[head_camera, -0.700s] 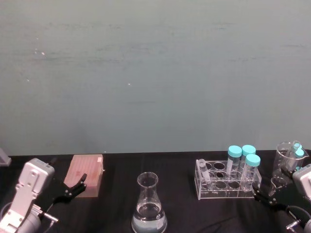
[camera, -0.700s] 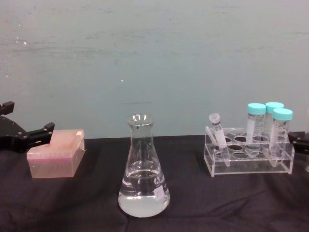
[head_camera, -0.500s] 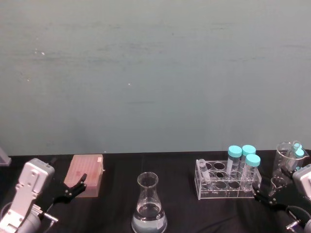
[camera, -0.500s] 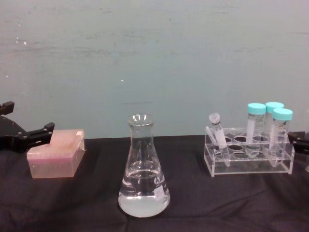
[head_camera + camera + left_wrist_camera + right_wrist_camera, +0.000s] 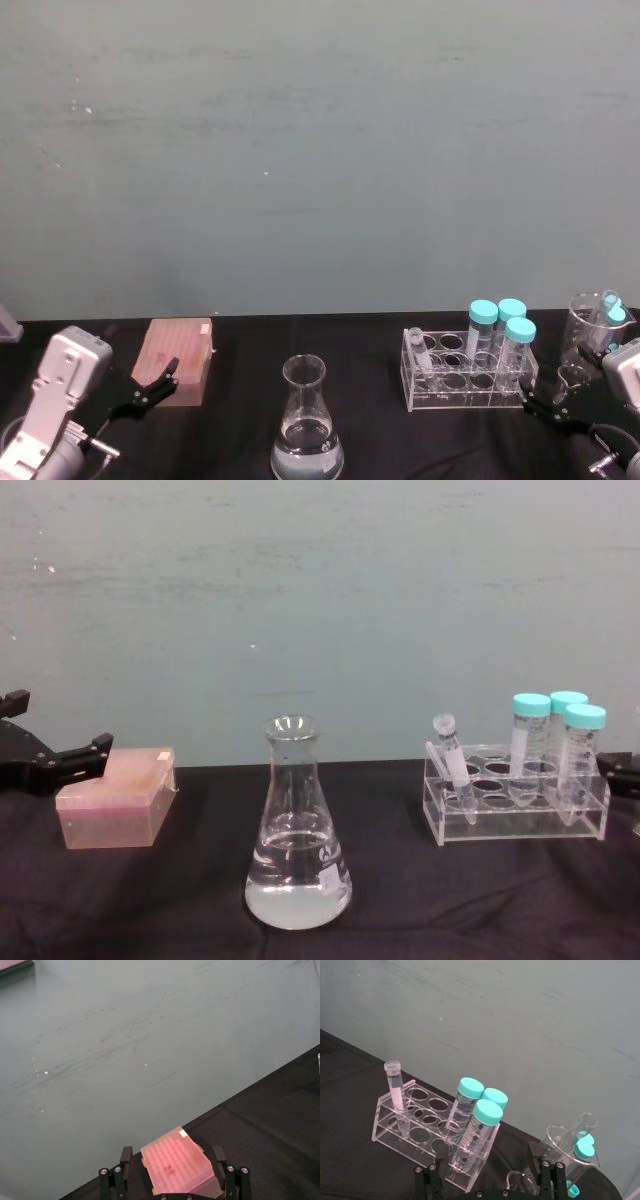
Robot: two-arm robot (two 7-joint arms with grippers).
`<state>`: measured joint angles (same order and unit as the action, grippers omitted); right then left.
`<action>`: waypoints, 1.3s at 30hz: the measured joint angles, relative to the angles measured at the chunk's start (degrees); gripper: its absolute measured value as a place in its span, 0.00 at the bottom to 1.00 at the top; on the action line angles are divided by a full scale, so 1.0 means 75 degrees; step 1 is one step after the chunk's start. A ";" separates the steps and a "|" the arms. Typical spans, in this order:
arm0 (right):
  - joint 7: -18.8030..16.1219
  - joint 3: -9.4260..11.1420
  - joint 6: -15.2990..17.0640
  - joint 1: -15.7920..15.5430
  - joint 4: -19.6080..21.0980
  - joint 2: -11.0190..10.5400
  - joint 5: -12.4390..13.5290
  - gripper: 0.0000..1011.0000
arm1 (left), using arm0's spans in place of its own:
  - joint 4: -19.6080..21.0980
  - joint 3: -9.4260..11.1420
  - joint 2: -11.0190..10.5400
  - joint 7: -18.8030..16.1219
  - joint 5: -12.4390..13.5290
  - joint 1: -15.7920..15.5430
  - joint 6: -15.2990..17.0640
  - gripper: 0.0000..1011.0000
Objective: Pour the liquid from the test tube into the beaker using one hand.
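Note:
The beaker (image 5: 297,825) is a clear conical flask at the table's front centre, also seen from above (image 5: 306,420), with clear liquid (image 5: 297,885) in its wide base. The test tube (image 5: 395,1092) leans in the left end of a clear rack (image 5: 515,820) and is also seen from the side (image 5: 451,760). What it holds I cannot tell. My right gripper (image 5: 487,1160) is open, low beside the rack's right end (image 5: 545,405). My left gripper (image 5: 150,388) is open at the far left, in front of a pink box (image 5: 177,1167), holding nothing.
Three teal-capped tubes (image 5: 480,1115) stand at the rack's right end. A glass beaker (image 5: 570,1152) holding more tubes sits at the far right. The pink box (image 5: 115,795) rests at the left. Black cloth lies bare between the flask and the rack.

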<state>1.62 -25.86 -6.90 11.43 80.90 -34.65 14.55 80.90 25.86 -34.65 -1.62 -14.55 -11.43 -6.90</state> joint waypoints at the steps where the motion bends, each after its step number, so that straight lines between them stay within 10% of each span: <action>1: 0.0000 0.0000 0.0000 0.0000 0.0000 0.0001 0.0000 0.99 | 0.0000 0.0000 0.0001 0.0000 0.0000 0.0000 -0.0001 0.99; 39: 0.0000 0.0000 0.0000 0.0000 0.0000 0.0000 0.0000 0.99 | 0.0000 0.0000 0.0000 0.0000 0.0000 0.0000 -0.0001 0.99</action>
<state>1.62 -25.86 -6.91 11.43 80.90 -34.64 14.55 80.90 25.86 -34.65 -1.62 -14.55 -11.43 -6.91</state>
